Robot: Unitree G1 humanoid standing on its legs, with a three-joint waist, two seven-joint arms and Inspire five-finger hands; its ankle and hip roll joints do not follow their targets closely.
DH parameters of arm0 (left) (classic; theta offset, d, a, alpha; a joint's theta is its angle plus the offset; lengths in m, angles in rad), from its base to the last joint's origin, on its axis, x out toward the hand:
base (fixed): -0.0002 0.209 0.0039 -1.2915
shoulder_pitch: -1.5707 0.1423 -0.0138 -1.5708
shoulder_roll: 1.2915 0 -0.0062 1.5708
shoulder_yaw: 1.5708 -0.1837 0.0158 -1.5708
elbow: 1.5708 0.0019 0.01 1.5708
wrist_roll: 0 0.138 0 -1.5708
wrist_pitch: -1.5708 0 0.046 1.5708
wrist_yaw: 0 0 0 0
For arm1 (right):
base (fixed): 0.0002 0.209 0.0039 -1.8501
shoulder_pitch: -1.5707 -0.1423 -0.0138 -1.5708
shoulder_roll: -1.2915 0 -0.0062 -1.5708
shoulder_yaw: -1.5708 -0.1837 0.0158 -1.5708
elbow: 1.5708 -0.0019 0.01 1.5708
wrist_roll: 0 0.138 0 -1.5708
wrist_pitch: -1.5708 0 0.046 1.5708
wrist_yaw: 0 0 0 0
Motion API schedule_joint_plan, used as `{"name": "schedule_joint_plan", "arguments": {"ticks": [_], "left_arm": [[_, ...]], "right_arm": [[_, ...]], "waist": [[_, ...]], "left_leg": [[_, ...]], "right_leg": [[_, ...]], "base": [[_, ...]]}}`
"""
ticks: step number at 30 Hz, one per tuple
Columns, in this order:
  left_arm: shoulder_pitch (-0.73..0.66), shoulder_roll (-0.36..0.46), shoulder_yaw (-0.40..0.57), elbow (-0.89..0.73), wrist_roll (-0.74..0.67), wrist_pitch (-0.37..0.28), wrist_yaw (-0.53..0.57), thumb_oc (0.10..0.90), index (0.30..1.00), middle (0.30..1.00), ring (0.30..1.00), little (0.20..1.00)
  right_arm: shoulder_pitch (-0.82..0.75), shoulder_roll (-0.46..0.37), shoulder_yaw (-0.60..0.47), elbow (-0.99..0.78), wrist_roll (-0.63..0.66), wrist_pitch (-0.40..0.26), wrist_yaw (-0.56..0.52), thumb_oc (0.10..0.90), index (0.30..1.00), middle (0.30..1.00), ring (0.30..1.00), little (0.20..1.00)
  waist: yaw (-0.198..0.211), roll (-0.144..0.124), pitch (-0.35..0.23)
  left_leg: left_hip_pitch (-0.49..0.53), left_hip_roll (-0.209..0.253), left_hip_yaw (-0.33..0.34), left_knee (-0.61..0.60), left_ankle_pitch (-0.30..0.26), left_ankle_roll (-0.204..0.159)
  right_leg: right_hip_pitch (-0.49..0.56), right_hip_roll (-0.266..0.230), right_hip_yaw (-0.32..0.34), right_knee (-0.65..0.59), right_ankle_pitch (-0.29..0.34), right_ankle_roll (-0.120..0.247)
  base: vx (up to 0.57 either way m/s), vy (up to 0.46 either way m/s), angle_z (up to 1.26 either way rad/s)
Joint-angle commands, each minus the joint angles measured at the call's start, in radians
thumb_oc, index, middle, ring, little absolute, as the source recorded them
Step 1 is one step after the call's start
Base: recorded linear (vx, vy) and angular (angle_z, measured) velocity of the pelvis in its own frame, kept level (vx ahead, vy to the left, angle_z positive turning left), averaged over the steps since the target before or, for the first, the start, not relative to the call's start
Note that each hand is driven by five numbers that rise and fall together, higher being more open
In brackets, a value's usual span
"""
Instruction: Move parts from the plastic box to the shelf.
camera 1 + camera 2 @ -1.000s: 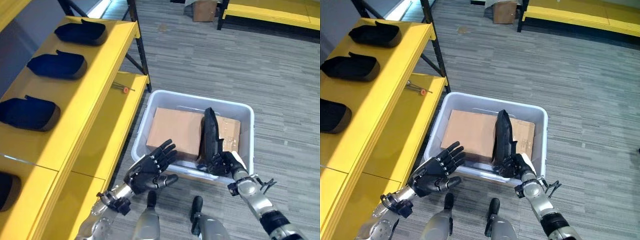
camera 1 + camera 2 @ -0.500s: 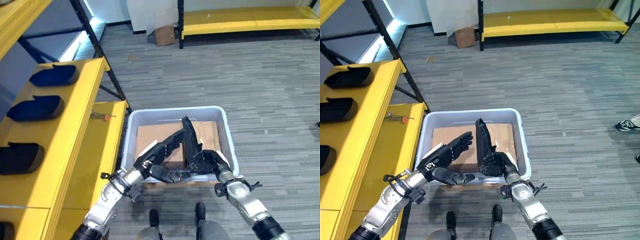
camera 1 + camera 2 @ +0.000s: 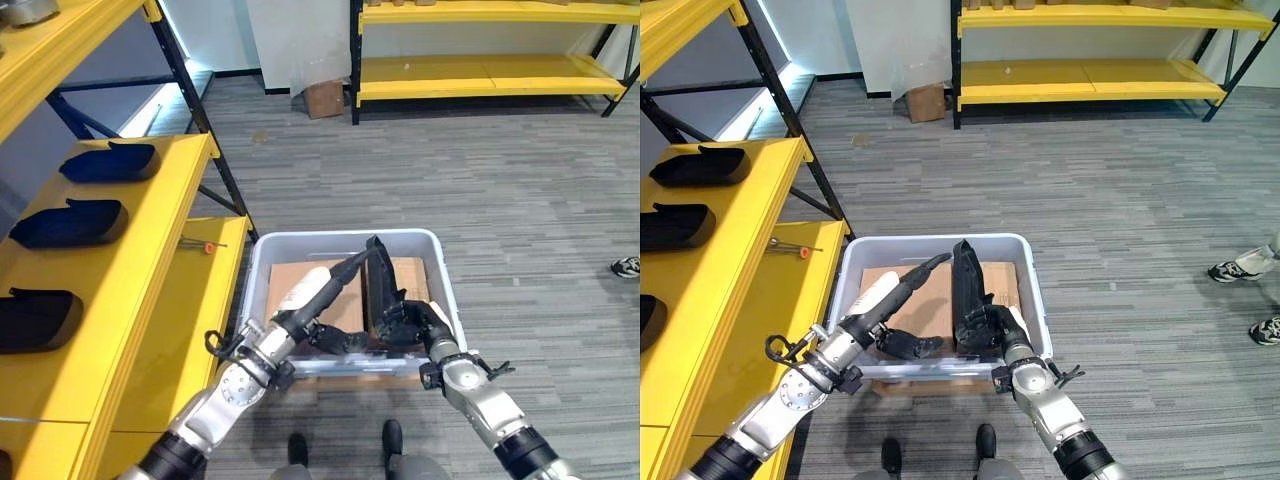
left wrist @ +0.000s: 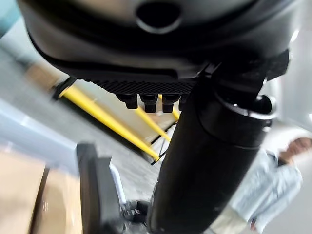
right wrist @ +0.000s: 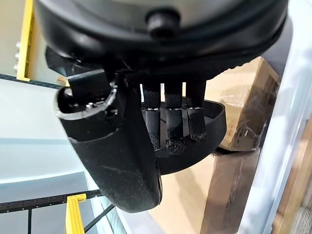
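Note:
A black part (image 3: pixel 377 285) is held by my right hand above the cardboard cartons in the grey plastic box (image 3: pixel 340 238). My right hand (image 3: pixel 408 322) is shut on the part's lower end; in the right wrist view its fingers (image 5: pixel 168 127) curl over the part's edge (image 5: pixel 210 127). My left hand (image 3: pixel 305 303) reaches into the box from the front left, open, with straight fingers stretched up to the part's top and the thumb low near its base. The left wrist view shows the part (image 4: pixel 97 187) past the thumb (image 4: pixel 209 146).
A yellow shelf (image 3: pixel 150 260) runs along the left with dark parts (image 3: pixel 105 162) (image 3: pixel 65 222) (image 3: pixel 35 318) on it and a red-handled screwdriver (image 3: pixel 205 245) on its lower level. Another yellow rack (image 3: pixel 480 70) and a small carton (image 3: pixel 322 98) stand far back. A person's shoes (image 3: pixel 1240 270) show at right.
The camera has tilted up. My left hand went from outside the box's front edge into the box and now lies against the part. The right hand still holds the part upright.

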Motion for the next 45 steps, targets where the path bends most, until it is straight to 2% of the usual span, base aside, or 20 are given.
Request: {"name": "schedule_joint_plan", "arguments": {"ticks": [1, 2, 3, 5, 9, 10, 14, 16, 20, 25, 28, 32, 36, 38, 41, 45], "left_arm": [[-0.098, 0.004, -0.020, -0.056, 0.072, -0.142, 0.112, 0.900, 1.000, 1.000, 1.000, 1.000], [-0.111, 0.032, -0.028, -0.053, 0.117, -0.180, 0.116, 0.900, 1.000, 1.000, 1.000, 1.000], [-0.115, 0.038, -0.031, -0.052, 0.120, -0.189, 0.119, 0.900, 1.000, 1.000, 1.000, 1.000], [-0.142, 0.101, -0.055, -0.050, 0.193, -0.234, 0.199, 0.900, 1.000, 1.000, 1.000, 1.000], [-0.197, 0.152, -0.091, -0.046, 0.288, -0.266, 0.294, 0.900, 1.000, 1.000, 1.000, 1.000], [-0.253, 0.178, -0.129, -0.039, 0.307, -0.277, 0.303, 0.900, 1.000, 1.000, 1.000, 1.000], [-0.335, 0.209, -0.218, -0.032, 0.264, -0.312, 0.257, 0.900, 1.000, 1.000, 1.000, 1.000], [-0.343, 0.209, -0.233, -0.035, 0.252, -0.310, 0.241, 0.900, 1.000, 1.000, 1.000, 1.000], [-0.352, 0.182, -0.283, -0.027, 0.179, -0.279, 0.146, 0.900, 1.000, 1.000, 1.000, 1.000], [-0.335, 0.160, -0.303, 0.004, 0.205, -0.240, 0.123, 0.900, 1.000, 1.000, 1.000, 1.000], [-0.310, 0.154, -0.302, 0.027, 0.215, -0.173, 0.126, 0.900, 1.000, 1.000, 1.000, 1.000], [-0.265, 0.143, -0.286, 0.093, 0.312, -0.041, 0.212, 0.900, 1.000, 1.000, 1.000, 1.000], [-0.210, 0.160, -0.238, 0.144, 0.398, -0.016, 0.357, 0.900, 1.000, 1.000, 1.000, 1.000], [-0.184, 0.195, -0.183, 0.168, 0.473, 0.022, 0.475, 0.900, 1.000, 1.000, 1.000, 1.000], [-0.184, 0.221, -0.153, 0.206, 0.482, 0.050, 0.538, 0.900, 1.000, 1.000, 1.000, 1.000], [-0.175, 0.229, -0.114, 0.258, 0.472, 0.063, 0.566, 0.900, 1.000, 1.000, 1.000, 1.000]], "right_arm": [[-0.123, 0.042, 0.008, -0.082, -0.001, -0.063, 0.051, 0.400, 0.300, 0.300, 0.300, 0.300], [-0.124, 0.031, 0.018, -0.090, -0.011, -0.042, 0.082, 0.400, 0.300, 0.300, 0.300, 0.300], [-0.125, 0.027, 0.020, -0.092, -0.011, -0.040, 0.085, 0.400, 0.300, 0.300, 0.300, 0.300], [-0.149, -0.011, 0.046, -0.105, -0.034, -0.001, 0.131, 0.400, 0.300, 0.300, 0.300, 0.300], [-0.192, -0.041, 0.071, -0.106, -0.043, 0.034, 0.177, 0.400, 0.300, 0.300, 0.300, 0.300], [-0.228, -0.057, 0.090, -0.101, -0.031, 0.051, 0.191, 0.400, 0.300, 0.300, 0.300, 0.300], [-0.309, -0.065, 0.127, -0.078, -0.018, 0.090, 0.233, 0.400, 0.300, 0.300, 0.300, 0.300], [-0.323, -0.067, 0.132, -0.075, -0.022, 0.091, 0.236, 0.400, 0.300, 0.300, 0.300, 0.300], [-0.381, -0.063, 0.149, -0.093, -0.022, 0.106, 0.241, 0.400, 0.300, 0.300, 0.300, 0.300], [-0.418, -0.062, 0.154, -0.108, -0.023, 0.114, 0.250, 0.400, 0.300, 0.300, 0.300, 0.300], [-0.425, -0.077, 0.148, -0.136, -0.016, 0.115, 0.253, 0.400, 0.300, 0.300, 0.300, 0.300], [-0.422, -0.089, 0.130, -0.163, -0.029, 0.124, 0.263, 0.400, 0.300, 0.300, 0.300, 0.300], [-0.400, -0.114, 0.109, -0.185, -0.041, 0.137, 0.277, 0.400, 0.300, 0.300, 0.300, 0.300], [-0.385, -0.139, 0.096, -0.176, -0.050, 0.128, 0.292, 0.400, 0.300, 0.300, 0.300, 0.300], [-0.386, -0.154, 0.092, -0.166, -0.057, 0.117, 0.313, 0.400, 0.300, 0.300, 0.300, 0.300], [-0.371, -0.176, 0.086, -0.191, -0.068, 0.108, 0.352, 0.400, 0.300, 0.300, 0.300, 0.300]], "waist": [[0.005, -0.027, -0.080], [0.001, -0.026, -0.082], [0.001, -0.026, -0.083], [-0.006, -0.025, -0.086], [-0.011, -0.024, -0.089], [-0.016, -0.021, -0.090], [-0.021, -0.019, -0.095], [-0.022, -0.019, -0.095], [-0.029, -0.016, -0.089], [-0.034, -0.011, -0.083], [-0.036, -0.010, -0.081], [-0.036, -0.009, -0.076], [-0.031, -0.010, -0.071], [-0.023, -0.010, -0.066], [-0.020, -0.010, -0.066], [-0.020, -0.012, -0.068]], "left_leg": [[0.011, 0.007, 0.034, 0.008, -0.039, 0.007], [0.013, 0.007, 0.035, 0.006, -0.039, 0.006], [0.013, 0.007, 0.036, 0.006, -0.039, 0.006], [0.016, 0.008, 0.040, 0.006, -0.037, 0.003], [0.019, 0.008, 0.041, 0.004, -0.037, 0.001], [0.021, 0.008, 0.043, 0.004, -0.036, 0.001], [0.026, 0.007, 0.044, 0.004, -0.037, 0.000], [0.028, 0.006, 0.043, 0.005, -0.038, 0.000], [0.028, 0.006, 0.041, 0.012, -0.039, 0.000], [0.028, 0.003, 0.043, 0.016, -0.040, 0.000], [0.028, 0.003, 0.044, 0.019, -0.040, 0.000], [0.022, 0.001, 0.043, 0.024, -0.041, 0.001], [0.022, -0.001, 0.041, 0.024, -0.042, 0.001], [0.017, -0.002, 0.036, 0.028, -0.040, -0.001], [0.015, -0.002, 0.033, 0.030, -0.039, -0.002], [0.018, -0.003, 0.031, 0.028, -0.040, -0.001]], "right_leg": [[0.029, -0.048, 0.034, 0.060, -0.125, 0.036], [0.029, -0.048, 0.036, 0.058, -0.123, 0.038], [0.029, -0.048, 0.036, 0.058, -0.123, 0.038], [0.029, -0.051, 0.037, 0.055, -0.119, 0.041], [0.030, -0.052, 0.039, 0.054, -0.116, 0.042], [0.031, -0.053, 0.040, 0.054, -0.115, 0.042], [0.036, -0.054, 0.039, 0.054, -0.116, 0.044], [0.038, -0.053, 0.039, 0.054, -0.117, 0.044], [0.034, -0.051, 0.045, 0.066, -0.123, 0.041], [0.032, -0.050, 0.052, 0.071, -0.126, 0.038], [0.031, -0.050, 0.056, 0.074, -0.127, 0.038], [0.024, -0.051, 0.058, 0.079, -0.129, 0.036], [0.023, -0.051, 0.058, 0.080, -0.129, 0.036], [0.021, -0.053, 0.054, 0.082, -0.129, 0.034], [0.019, -0.053, 0.053, 0.085, -0.129, 0.034], [0.020, -0.054, 0.052, 0.086, -0.130, 0.036]], "base": [[0.00, 0.000, 0.00], [0.00, 0.000, 0.00], [0.00, 0.000, 0.00], [0.00, 0.000, 0.00], [0.01, 0.016, -0.03], [0.02, 0.023, -0.03], [0.03, 0.019, -0.08], [0.03, 0.009, -0.07], [0.01, 0.005, -0.02], [0.01, 0.022, -0.01], [0.01, 0.015, -0.02], [-0.02, 0.011, -0.02], [0.01, 0.009, -0.05], [0.00, 0.000, 0.00], [0.00, 0.009, 0.04], [0.01, 0.002, 0.02]]}}
